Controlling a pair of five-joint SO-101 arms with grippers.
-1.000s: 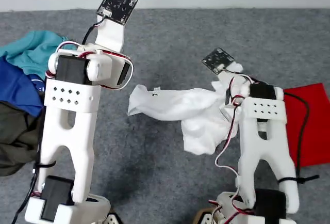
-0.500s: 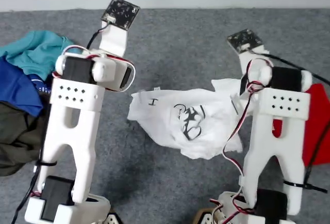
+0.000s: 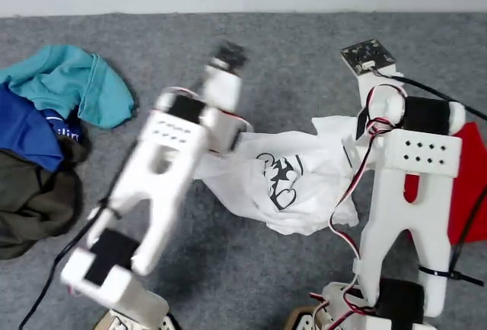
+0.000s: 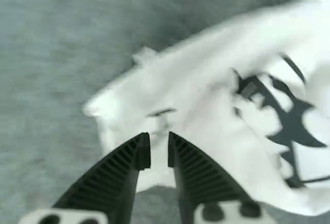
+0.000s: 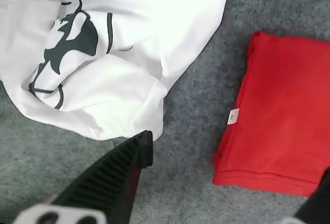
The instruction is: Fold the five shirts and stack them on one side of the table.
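A white shirt (image 3: pixel 281 185) with a black print lies crumpled in the middle of the grey table. My left arm (image 3: pixel 171 163) leans over its left part. In the left wrist view my left gripper (image 4: pixel 159 149) hovers just above the white shirt (image 4: pixel 216 79), its jaws almost together with nothing between them. My right arm (image 3: pixel 415 163) stands at the shirt's right edge. My right gripper (image 5: pixel 227 182) is wide open and holds nothing, between the white shirt (image 5: pixel 103 79) and a folded red shirt (image 5: pixel 289 115).
The red shirt (image 3: pixel 473 185) lies folded at the table's right edge, partly under the right arm. A loose pile sits at the far left: a teal shirt (image 3: pixel 72 83), a blue one (image 3: pixel 27 128) and a dark olive one (image 3: pixel 30 201).
My left arm has swung right, from beside the pile to over the white shirt's left part. The right arm pulled back and right earlier, and the shirt spread open to show its print.
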